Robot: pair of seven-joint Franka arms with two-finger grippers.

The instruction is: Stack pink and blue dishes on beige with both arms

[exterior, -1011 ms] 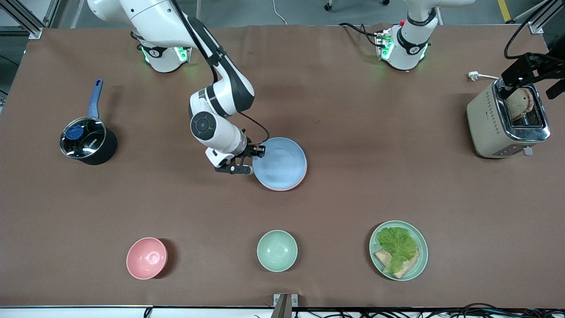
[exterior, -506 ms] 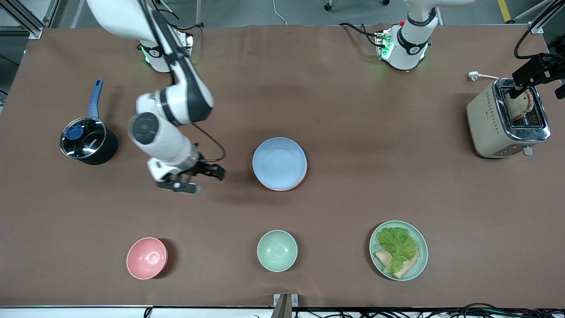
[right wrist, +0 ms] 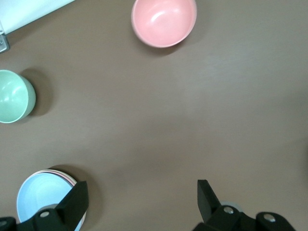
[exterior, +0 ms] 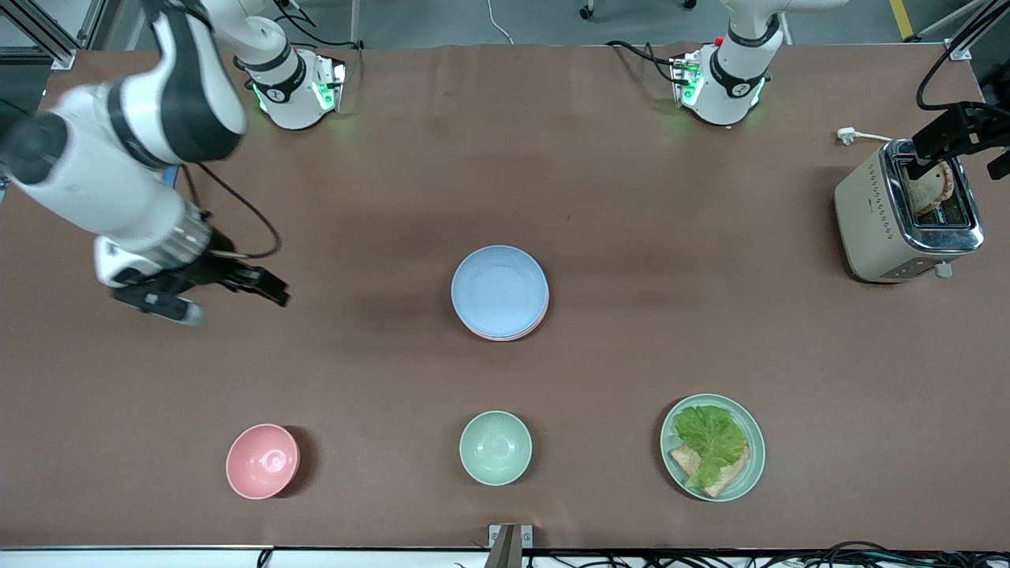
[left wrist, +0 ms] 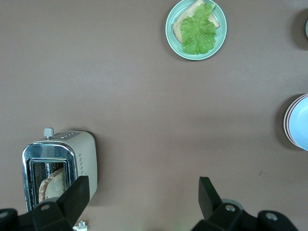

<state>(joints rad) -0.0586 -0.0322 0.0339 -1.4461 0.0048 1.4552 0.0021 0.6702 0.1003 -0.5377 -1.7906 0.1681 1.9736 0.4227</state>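
Note:
The blue dish [exterior: 499, 290] lies on top of a stack at the table's middle, with the pink dish's rim [exterior: 514, 336] showing just under it. A pale beige rim shows beneath the pink one, at the bottom of the stack. My right gripper [exterior: 235, 304] hangs open and empty above bare table, toward the right arm's end, well away from the stack. In the right wrist view its gripper [right wrist: 140, 196] is open, with the blue dish [right wrist: 43, 197] off beside one finger. My left gripper [exterior: 955, 160] waits open above the toaster, and its gripper [left wrist: 143, 193] holds nothing; the blue dish [left wrist: 301, 122] shows at that view's edge.
A beige toaster [exterior: 903, 213] holding bread stands at the left arm's end. Near the front edge are a deep pink bowl [exterior: 263, 461], a mint-green bowl [exterior: 495, 447] and a mint-green plate [exterior: 750, 473] with lettuce and bread.
My right gripper left the blue dish's rim and swung away toward the right arm's end of the table. The stack stayed put. The left gripper barely moved.

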